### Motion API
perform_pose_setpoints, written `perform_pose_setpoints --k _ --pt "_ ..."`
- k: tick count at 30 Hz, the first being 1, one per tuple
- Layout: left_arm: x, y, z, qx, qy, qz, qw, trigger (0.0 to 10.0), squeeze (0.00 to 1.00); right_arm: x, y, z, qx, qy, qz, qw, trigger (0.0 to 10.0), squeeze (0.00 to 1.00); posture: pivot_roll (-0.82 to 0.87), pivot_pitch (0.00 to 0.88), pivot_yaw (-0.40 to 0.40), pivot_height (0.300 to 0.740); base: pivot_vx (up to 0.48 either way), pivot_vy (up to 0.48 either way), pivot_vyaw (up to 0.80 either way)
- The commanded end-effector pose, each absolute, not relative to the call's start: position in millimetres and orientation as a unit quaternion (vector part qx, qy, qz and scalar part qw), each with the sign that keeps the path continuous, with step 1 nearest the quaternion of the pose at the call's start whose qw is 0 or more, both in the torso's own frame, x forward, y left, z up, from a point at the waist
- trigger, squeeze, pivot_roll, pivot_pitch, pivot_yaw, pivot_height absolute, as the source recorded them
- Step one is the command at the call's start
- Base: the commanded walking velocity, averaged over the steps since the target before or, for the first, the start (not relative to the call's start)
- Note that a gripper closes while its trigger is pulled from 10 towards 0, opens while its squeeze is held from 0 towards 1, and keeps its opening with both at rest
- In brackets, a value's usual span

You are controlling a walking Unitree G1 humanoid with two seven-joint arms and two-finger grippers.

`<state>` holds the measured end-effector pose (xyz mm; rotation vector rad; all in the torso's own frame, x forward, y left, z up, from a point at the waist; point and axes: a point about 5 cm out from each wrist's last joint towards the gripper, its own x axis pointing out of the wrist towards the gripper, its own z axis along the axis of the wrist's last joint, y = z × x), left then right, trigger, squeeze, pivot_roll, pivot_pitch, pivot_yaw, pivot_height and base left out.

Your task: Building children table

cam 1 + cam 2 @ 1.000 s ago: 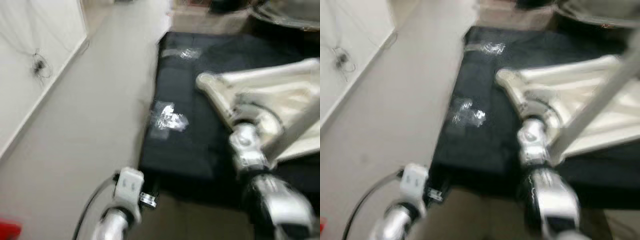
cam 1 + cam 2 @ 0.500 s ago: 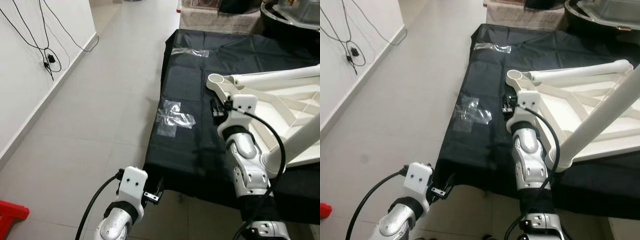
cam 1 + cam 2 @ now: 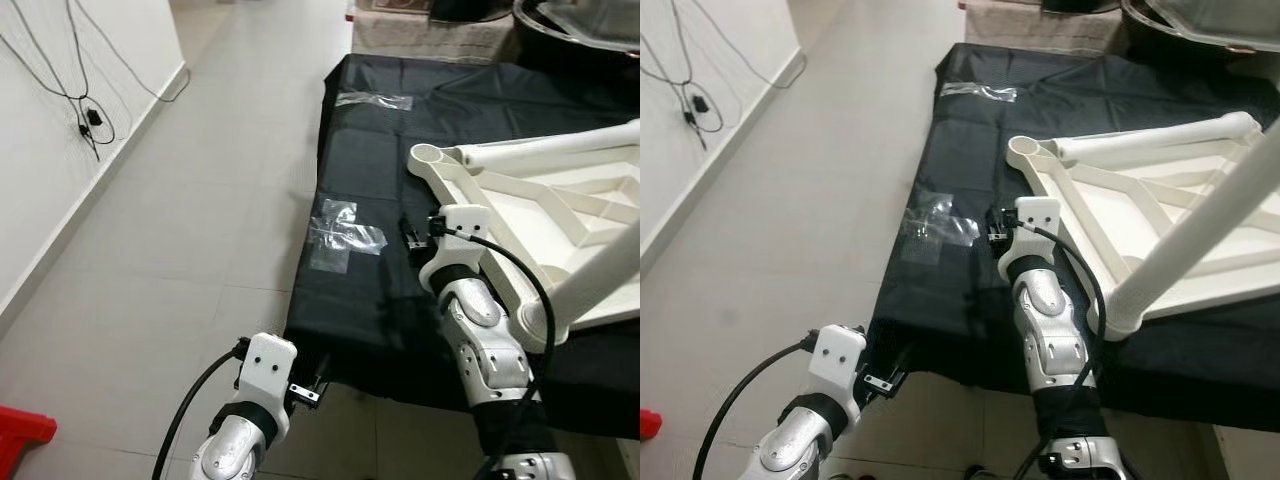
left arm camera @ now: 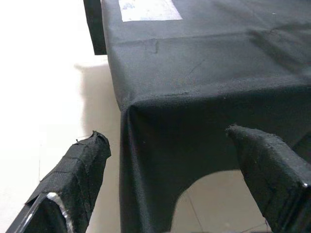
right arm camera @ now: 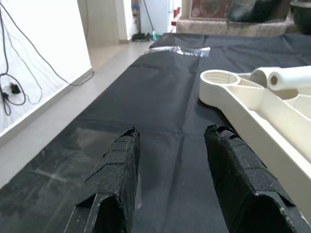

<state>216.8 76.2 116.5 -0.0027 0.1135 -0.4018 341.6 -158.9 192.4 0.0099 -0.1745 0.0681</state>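
Slid a little to the left along the black cloth since half a second ago: right gripper, fingers apart, holding nothing, and now a bit farther from the round socket at the corner of the white table frame. Probably lining up for a new reach, with nothing grabbed yet. Same spot as before, low in the frame by the cloth's near corner: left gripper, wide open and empty.

Lying upside down at the right side of the frame on the cloth: one table frame. One white leg standing up from it, slanting toward the upper right. Two patches of clear tape on the cloth, the second higher up. One red thing at the lower left corner on the floor.
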Motion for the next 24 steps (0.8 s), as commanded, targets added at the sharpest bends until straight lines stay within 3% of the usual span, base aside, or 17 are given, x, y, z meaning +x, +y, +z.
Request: perform_pose_setpoints --k 1,10,18,24 --pt "214 77 111 0.003 0.068 -0.2 0.977 10.0 0.0 339 -156 184 0.014 -0.08 0.042 0.996 10.0 0.0 0.07 0.191 -0.051 0.74 0.0 0.0 0.0" --pt "214 76 111 0.003 0.068 -0.2 0.978 10.0 0.0 338 -159 201 0.02 -0.109 0.033 0.993 10.0 0.0 0.07 0.197 -0.053 0.74 0.0 0.0 0.0" --pt "214 76 111 0.002 0.068 -0.2 0.977 10.0 0.0 338 -160 265 0.045 -0.225 0.037 0.973 10.0 0.0 0.06 0.198 -0.053 0.74 0.0 0.0 0.0" --pt "215 75 111 0.002 0.067 -0.2 0.977 10.0 0.0 338 -159 282 0.043 -0.257 0.041 0.965 10.0 0.0 0.07 0.198 -0.056 0.74 0.0 0.0 0.0"
